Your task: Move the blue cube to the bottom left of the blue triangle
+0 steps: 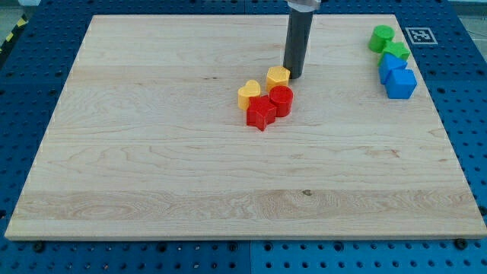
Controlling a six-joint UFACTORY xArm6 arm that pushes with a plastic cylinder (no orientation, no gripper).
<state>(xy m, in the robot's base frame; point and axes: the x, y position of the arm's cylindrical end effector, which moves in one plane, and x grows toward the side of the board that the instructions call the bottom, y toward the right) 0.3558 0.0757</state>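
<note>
My tip, a bare rod without jaws, touches yellow block; blue cube and blue triangle sit well to its right.

green blocks — tight above blue cube

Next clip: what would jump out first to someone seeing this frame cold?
The dark rod coming down from the view's top, my tip set right beside the yellow block. That block belongs to a tight yellow-and-red cluster near the board's middle, with a yellow heart, red cylinder and red star. At the view's top right, two green blocks, the blue triangle and blue cube form a short line.
</note>
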